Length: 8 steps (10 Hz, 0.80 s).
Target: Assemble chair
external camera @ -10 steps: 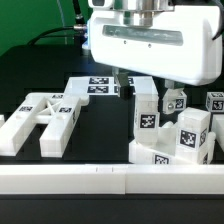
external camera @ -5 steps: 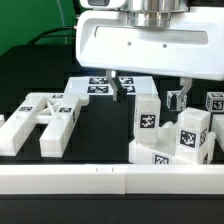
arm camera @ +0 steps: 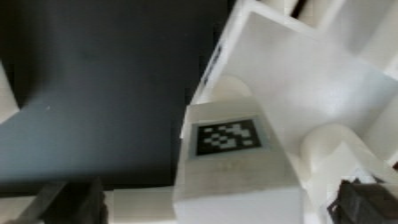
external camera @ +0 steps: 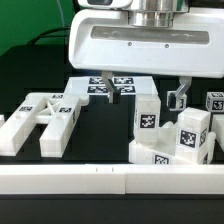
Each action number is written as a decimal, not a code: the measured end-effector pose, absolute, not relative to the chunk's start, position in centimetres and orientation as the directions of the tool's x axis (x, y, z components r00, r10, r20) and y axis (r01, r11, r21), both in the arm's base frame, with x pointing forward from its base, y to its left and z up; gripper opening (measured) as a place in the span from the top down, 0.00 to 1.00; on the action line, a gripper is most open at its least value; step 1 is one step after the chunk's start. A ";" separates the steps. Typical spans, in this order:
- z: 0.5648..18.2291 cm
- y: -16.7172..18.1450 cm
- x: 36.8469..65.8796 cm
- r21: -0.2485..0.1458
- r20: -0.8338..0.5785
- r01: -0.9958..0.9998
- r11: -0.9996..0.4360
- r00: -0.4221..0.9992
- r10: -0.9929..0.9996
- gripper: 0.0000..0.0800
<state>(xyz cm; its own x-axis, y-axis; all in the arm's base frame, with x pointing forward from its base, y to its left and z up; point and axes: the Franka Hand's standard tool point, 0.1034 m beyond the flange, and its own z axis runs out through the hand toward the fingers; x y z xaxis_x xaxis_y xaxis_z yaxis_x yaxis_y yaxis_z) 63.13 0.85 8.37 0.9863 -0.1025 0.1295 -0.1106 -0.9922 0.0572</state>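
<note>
On the black table (external camera: 100,130), towards the exterior view's right, the chair lies in loose chunky white pieces, each carrying black-and-white square tags. One upright block (external camera: 147,112) stands on the white chair seat, with a tag on its front face. Just beside it, on the exterior view's right, a second upright tagged block stands on the same seat. Well apart, on the exterior view's left, a ladder-shaped piece (external camera: 40,120) lies flat, with tags on its upper face. The gripper (external camera: 146,93) hangs over the upright block with its jaws spread wide and released, one finger on each side of the block's top and a gap showing at both, so it grasps nothing. In the wrist view the same block (arm camera: 226,135) fills the space between the two dark fingertips (arm camera: 68,205), its tag facing the camera. The finger on the exterior view's right hangs close to the second block. Behind the block lies the marker board (external camera: 80,88), flat on the table. A white rail (external camera: 110,178) runs along the front edge.
</note>
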 end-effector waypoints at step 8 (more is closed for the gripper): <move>8.4 0.7 63.2 0.052 0.134 -0.170 -0.984 0.978 -0.161 0.63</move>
<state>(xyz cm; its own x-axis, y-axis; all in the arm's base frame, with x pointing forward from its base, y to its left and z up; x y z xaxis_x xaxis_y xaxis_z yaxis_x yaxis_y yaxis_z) 63.19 0.71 8.44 0.9777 -0.1614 0.1342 -0.1696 -0.9841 0.0520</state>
